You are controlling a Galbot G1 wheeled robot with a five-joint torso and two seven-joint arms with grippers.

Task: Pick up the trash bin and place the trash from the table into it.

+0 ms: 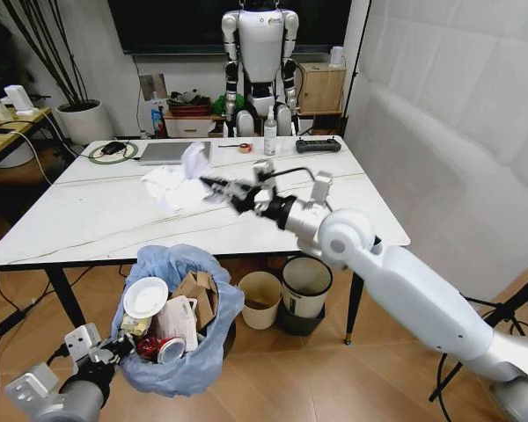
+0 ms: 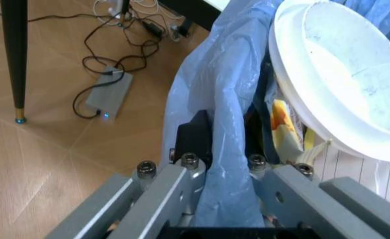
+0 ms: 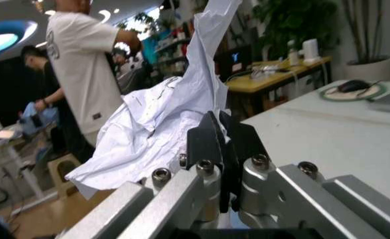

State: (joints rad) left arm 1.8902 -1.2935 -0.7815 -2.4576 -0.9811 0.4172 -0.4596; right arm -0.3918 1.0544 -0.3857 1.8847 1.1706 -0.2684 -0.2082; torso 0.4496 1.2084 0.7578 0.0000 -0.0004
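Observation:
The trash bin (image 1: pixel 180 356), lined with a crinkled light-blue bag (image 2: pixel 215 99), hangs just in front of the table (image 1: pixel 88 229), below its front edge. My left gripper (image 1: pixel 116 348) is shut on the bag's rim (image 2: pixel 223 164). Inside lie a white paper plate (image 1: pixel 145 297) (image 2: pixel 344 79), brown cardboard (image 1: pixel 198 286), a paper cup (image 1: pixel 178 318), a red can (image 1: pixel 161 350) and a yellow wrapper (image 2: pixel 282 122). Over the table's middle my right gripper (image 1: pixel 215 185) (image 3: pixel 223 144) is shut on a crumpled white tissue (image 1: pixel 178 180) (image 3: pixel 151 124). I cannot tell whether its lower part touches the top.
A laptop (image 1: pixel 172 151), spray bottle (image 1: pixel 270 132), tape roll (image 1: pixel 245 148), black device (image 1: pixel 318 145) and mouse (image 1: pixel 113 148) sit along the table's far side. A cream bin (image 1: pixel 260 299) and a black-rimmed white bin (image 1: pixel 306 286) stand under it. Cables and a power brick (image 2: pixel 109 97) lie on the floor.

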